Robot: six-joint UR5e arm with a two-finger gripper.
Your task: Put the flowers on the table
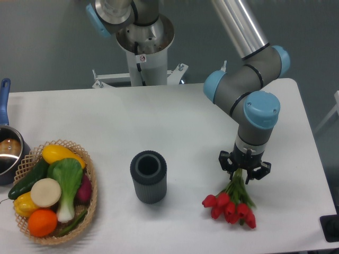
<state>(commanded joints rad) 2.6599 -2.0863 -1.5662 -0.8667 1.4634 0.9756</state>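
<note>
The claw (244, 170) points straight down and pinches the green stems of the flowers (229, 205) near their upper end. The bunch lies along a slanted axis: stems up by the claw, red buds fanned out toward the near edge and slightly left, low over the white desk (175, 121); contact with it cannot be told. A dark ribbed vase (148, 176) stands upright well to the left, and a basket of vegetables (53, 191) sits farther left.
</note>
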